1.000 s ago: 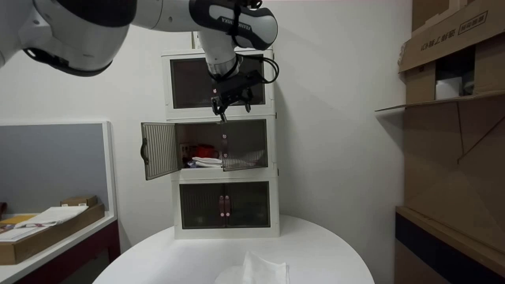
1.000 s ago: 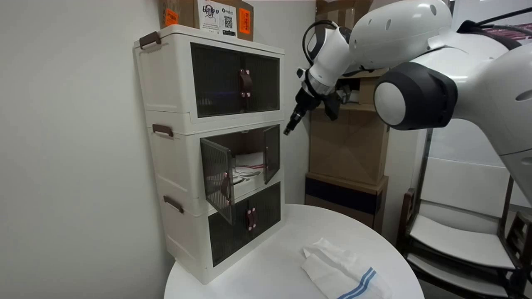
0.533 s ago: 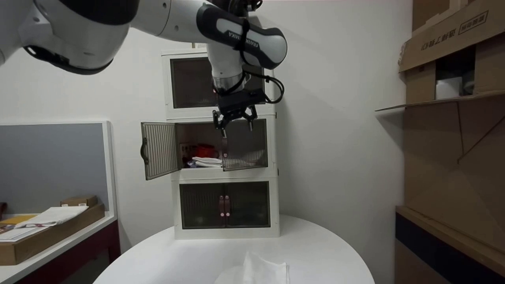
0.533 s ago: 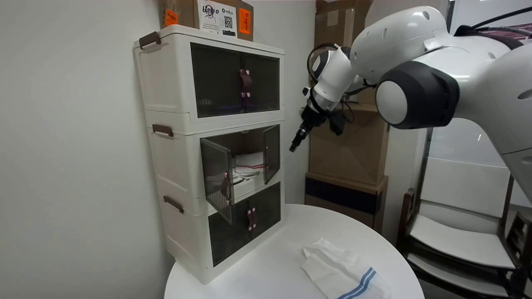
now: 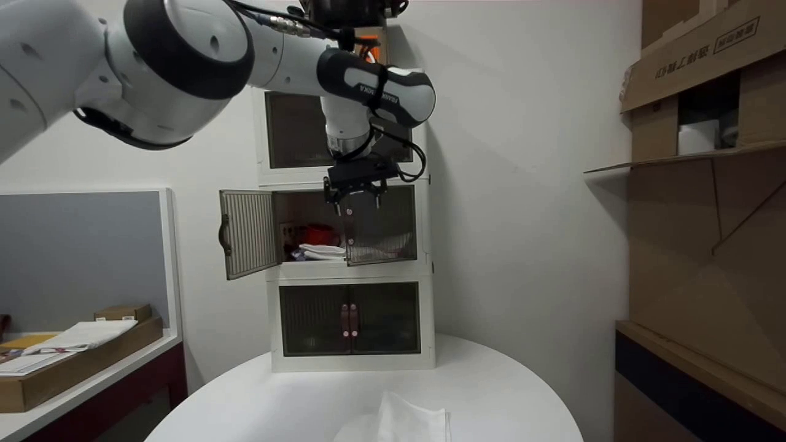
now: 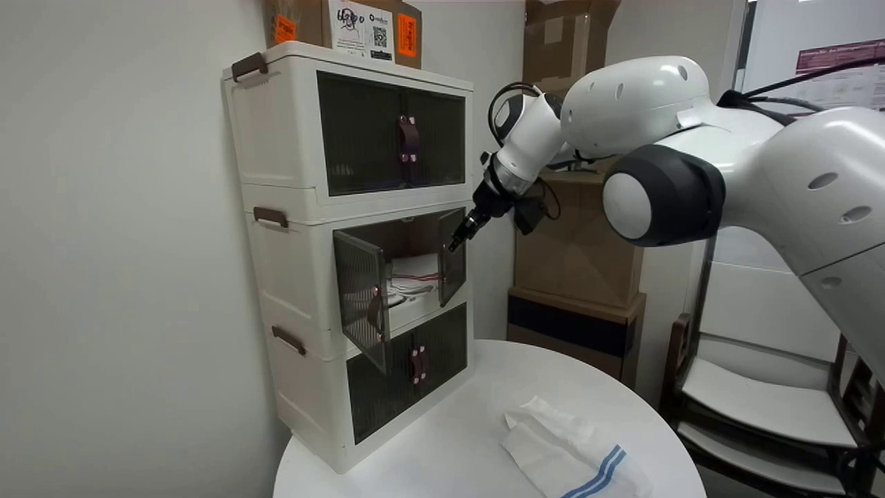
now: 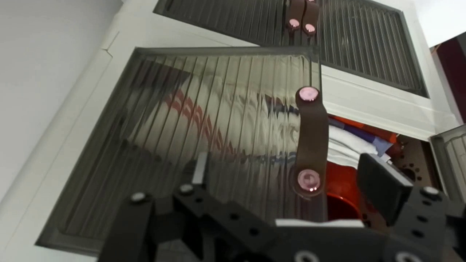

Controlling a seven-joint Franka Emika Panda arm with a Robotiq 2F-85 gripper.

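Since nothing lies in its grip, we see the claw (image 5: 357, 206) released and spread wide, near the strap handle (image 7: 312, 138) on the right door (image 6: 453, 277) of the middle cabinet (image 6: 287, 280); whether they touch, we cannot tell. As that door and the left door (image 5: 249, 233) stand swung out, we glimpse folded cloths (image 5: 323, 252) and a red cup (image 5: 318, 234) inside, presumably stored there.

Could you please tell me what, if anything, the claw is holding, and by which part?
Nothing is held; the open claw is near a brown door handle.
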